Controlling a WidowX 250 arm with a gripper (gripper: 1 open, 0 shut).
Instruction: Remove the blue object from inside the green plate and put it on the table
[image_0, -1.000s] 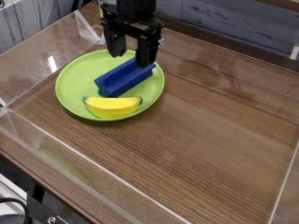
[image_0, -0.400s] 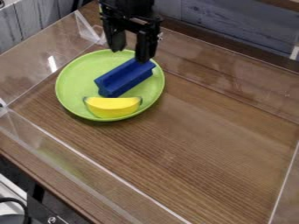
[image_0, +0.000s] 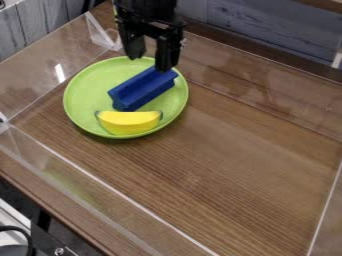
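The blue object (image_0: 143, 88) is seen lying inside the green plate (image_0: 83, 98) on the table (image_0: 241, 140), beside 1 yellow banana (image_0: 128, 122). The gripper (image_0: 150, 56) is held above its far end, jaws spread wide, nothing gripped.

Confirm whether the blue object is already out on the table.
No, the blue object lies in the green plate beside the banana.

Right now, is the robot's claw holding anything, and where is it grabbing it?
Nothing is held. The gripper is open, hanging over the far end of the blue block, which lies in the green plate beside the banana.
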